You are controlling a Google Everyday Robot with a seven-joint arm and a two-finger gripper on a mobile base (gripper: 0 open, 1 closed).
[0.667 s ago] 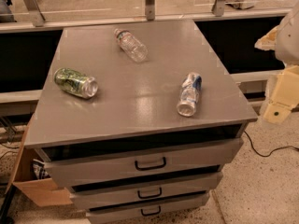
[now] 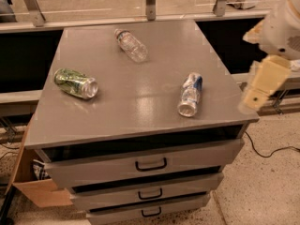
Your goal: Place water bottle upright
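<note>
tool (image 2: 255, 96) nearer the cabinet (image 2: 140, 81), right side

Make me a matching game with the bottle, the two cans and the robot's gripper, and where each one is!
Things:
1 water bottle
2 green can
3 crushed silver-and-blue can
4 gripper

Places:
A by the right edge of the cabinet top
B lying at the back
C lying on the left
D lying near the front right

Pairs: 1-B; 2-C; 3-D; 4-A
</note>
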